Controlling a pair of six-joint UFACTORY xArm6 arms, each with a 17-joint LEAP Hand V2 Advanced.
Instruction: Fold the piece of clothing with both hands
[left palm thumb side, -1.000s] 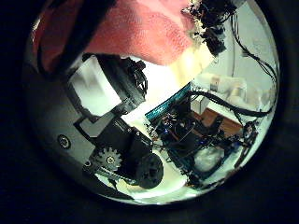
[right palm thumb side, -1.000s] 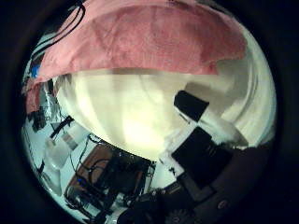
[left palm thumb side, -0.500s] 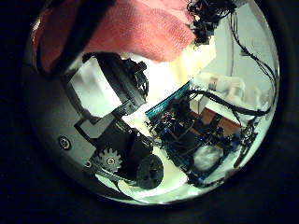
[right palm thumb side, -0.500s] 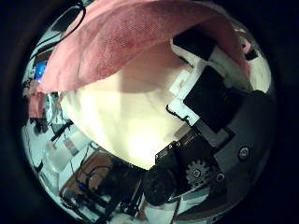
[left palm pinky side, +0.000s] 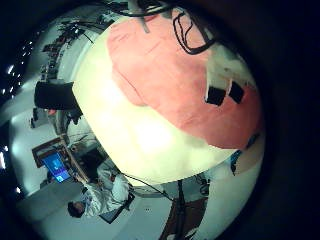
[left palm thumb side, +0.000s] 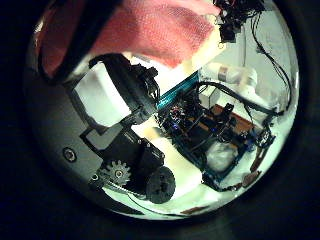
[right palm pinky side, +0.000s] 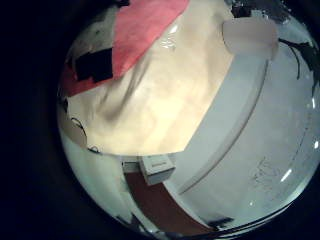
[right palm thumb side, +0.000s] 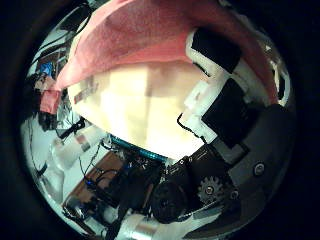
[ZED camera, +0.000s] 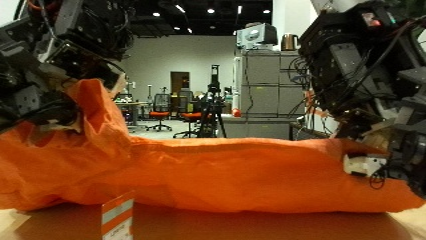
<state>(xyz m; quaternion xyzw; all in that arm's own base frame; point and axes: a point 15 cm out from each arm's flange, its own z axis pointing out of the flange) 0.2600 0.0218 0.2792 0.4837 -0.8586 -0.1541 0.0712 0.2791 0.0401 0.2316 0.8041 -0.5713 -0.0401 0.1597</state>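
Orange cloth (ZED camera: 213, 175) lies spread across the table (ZED camera: 266, 228), one end lifted. Left hand (ZED camera: 53, 85) has fingers curled around the raised bunch (cloth peaks there). Right hand (ZED camera: 380, 160) pinches the other edge, low at the table. Small box (ZED camera: 117, 215) stands in front.

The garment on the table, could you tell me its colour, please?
Plain orange cloth, clearest in the outside view.
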